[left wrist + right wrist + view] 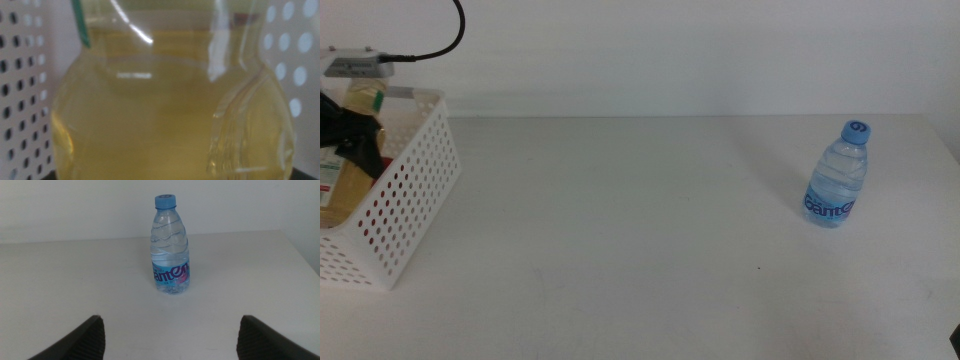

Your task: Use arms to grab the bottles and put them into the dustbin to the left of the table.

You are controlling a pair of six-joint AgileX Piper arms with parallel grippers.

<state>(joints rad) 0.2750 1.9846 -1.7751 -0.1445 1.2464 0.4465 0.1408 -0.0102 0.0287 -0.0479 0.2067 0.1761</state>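
Observation:
The white perforated dustbin (405, 205) stands at the table's left edge. Inside it, the yellow juice bottle (350, 180) is on its side, and my left gripper (348, 130) is shut around its upper part. In the left wrist view the yellow juice bottle (165, 110) fills the picture, with the dustbin's holed walls (20, 85) on both sides and the jaws hidden. The blue-capped water bottle (838, 176) stands upright at the far right of the table. My right gripper (170, 340) is open, and the water bottle (170, 245) stands well ahead of its jaws, untouched.
A thick black cable (440, 40) loops above the dustbin. The off-white table (640, 220) runs bare between the dustbin and the water bottle. A dark sliver of the right arm (956, 335) shows at the bottom right corner.

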